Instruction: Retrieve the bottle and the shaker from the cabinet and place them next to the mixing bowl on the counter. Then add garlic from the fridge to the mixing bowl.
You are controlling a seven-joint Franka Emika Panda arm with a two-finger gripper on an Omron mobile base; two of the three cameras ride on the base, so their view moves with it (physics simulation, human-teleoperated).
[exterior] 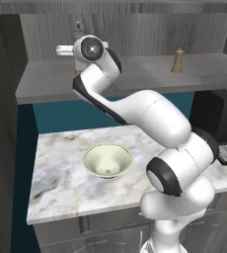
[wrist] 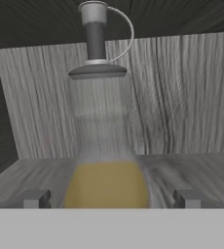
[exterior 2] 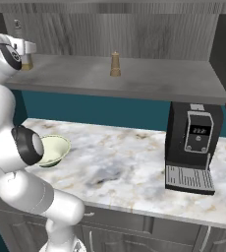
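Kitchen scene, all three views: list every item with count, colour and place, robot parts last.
bottle: one, clear glass with amber liquid, upright at the left of the cabinet shelf, between the open pincer's fingertips.
shaker: one, tan wood, upright on the same shelf, well to the right of the bottle.
cabinet: one, grey wood grain, open above the counter.
mixing bowl: one, pale cream-green, on the counter's left part.
coffee machine: one, black, on the counter's right part.
counter: one, white-grey marble.
arm: one, white with dark joints, reaching up to the shelf.
pincer: one, dark fingertips, open either side of the bottle.
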